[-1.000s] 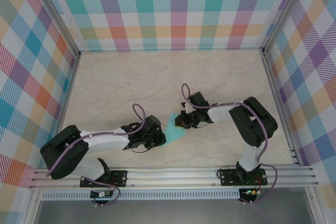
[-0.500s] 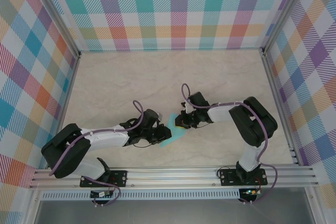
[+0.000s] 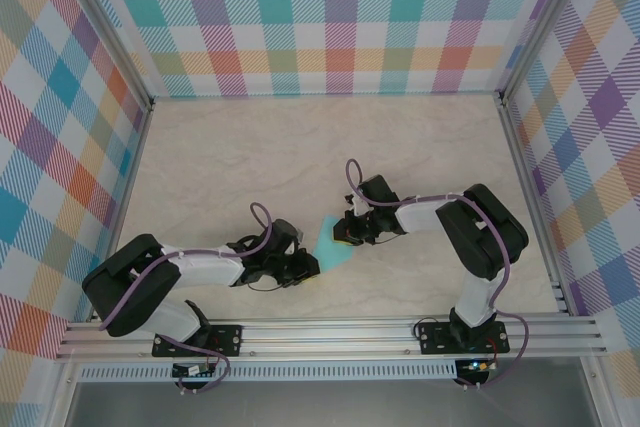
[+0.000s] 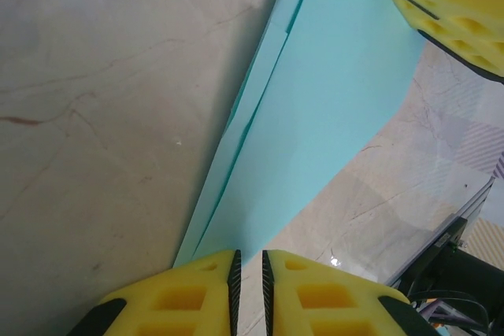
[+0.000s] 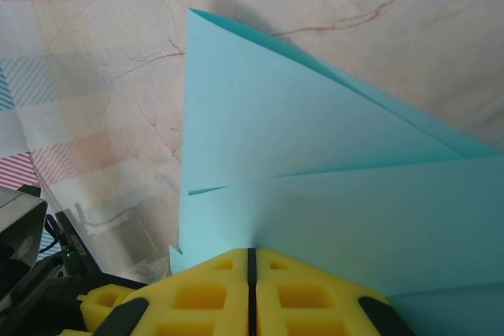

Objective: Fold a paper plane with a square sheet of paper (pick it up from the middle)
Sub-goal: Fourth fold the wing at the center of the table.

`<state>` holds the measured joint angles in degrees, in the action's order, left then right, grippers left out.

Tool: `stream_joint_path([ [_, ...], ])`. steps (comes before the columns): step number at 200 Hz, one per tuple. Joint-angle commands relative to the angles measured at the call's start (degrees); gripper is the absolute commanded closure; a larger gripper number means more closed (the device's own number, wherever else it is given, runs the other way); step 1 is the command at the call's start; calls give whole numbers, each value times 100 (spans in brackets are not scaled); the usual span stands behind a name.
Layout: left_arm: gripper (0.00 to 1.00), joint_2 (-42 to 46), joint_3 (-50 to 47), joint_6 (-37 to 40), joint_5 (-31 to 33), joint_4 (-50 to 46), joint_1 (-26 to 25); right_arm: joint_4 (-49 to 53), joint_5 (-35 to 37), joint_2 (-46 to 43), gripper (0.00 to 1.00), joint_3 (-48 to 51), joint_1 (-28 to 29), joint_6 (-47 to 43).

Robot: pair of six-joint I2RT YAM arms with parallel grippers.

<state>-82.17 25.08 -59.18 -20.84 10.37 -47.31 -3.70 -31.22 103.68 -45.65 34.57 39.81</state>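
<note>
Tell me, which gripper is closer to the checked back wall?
Right. The right gripper sits farther up the table, toward the back wall; the left gripper lies nearer the front rail, with the teal paper between them.

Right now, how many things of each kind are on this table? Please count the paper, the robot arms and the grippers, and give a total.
paper, teal and folded: 1
robot arms (left arm, right arm): 2
grippers with yellow fingers (left gripper, right gripper): 2
Total: 5
</note>
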Motion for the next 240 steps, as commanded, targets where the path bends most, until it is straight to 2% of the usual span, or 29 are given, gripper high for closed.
stream_joint_path([
  [1,82,131,-214,18,278,-643,58,351,569,373,91,134,6,-185],
  [80,83,773,-462,7,640,-1218,59,432,534,395,90,59,6,-245],
  [114,82,1303,36,402,868,-1987,61,553,482,338,89,-49,6,-291],
  [125,78,1323,285,584,939,-2193,60,589,477,296,89,-74,7,-299],
  [154,65,842,938,1026,1108,-2499,61,737,451,211,88,-185,7,-358],
  [193,62,-124,1645,1448,1078,-2583,62,825,342,49,85,-302,6,-358],
  [240,59,-867,2245,1707,1518,-3308,5,1102,280,-517,80,-418,6,-358],
])
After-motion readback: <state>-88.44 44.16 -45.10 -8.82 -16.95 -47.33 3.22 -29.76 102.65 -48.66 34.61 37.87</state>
